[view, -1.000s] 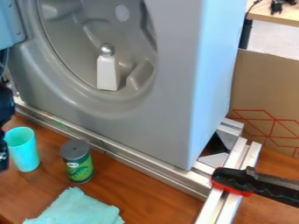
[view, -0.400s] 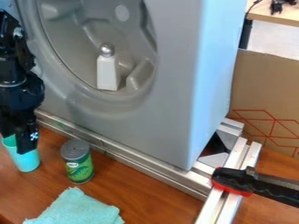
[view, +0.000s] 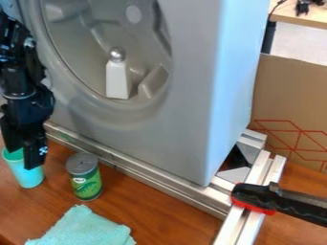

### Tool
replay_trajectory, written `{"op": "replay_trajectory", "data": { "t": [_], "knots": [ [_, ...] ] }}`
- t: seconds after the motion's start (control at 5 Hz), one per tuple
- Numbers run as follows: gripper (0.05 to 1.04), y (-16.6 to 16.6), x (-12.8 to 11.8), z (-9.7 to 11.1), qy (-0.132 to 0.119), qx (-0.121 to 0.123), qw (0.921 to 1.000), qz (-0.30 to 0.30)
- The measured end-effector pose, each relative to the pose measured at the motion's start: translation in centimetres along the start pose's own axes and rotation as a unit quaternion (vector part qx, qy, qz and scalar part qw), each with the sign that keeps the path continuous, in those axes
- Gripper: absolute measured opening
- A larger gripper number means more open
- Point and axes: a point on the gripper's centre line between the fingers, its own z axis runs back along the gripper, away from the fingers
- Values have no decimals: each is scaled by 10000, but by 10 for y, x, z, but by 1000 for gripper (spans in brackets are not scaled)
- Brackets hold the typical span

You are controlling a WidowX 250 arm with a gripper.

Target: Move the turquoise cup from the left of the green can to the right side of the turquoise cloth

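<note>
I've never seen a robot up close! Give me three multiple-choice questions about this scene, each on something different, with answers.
1. What colour is most of the label on the can?
A) Red
B) Green
C) Purple

2. How is the can placed?
A) Lying on its side
B) Hanging in the air
C) Standing upright

3. Which is nearest to the gripper in the view?
A) The blue-green cup
B) The red-and-black clamp
C) The cloth

Answers:
1. B: green covers most of the label.
2. C: its grey top faces up and its base meets the wooden surface.
3. A: the gripper's lower end overlaps the cup in the view.
</note>
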Motion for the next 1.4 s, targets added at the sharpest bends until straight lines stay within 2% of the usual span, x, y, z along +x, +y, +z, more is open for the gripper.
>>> {"op": "replay_trajectory", "data": {
  "t": [0.2,0.6,0.8,1.2,1.4],
  "knots": [
    [1001,-5,1,-3,2,12,10000,3],
    [995,-6,0,-19,190,-51,9998,95],
    [926,-2,3,-19,135,-50,9998,163],
    [347,7,-6,-22,74,-156,9988,458],
    [154,8,-7,-19,66,-101,9987,495]
  ]
}}
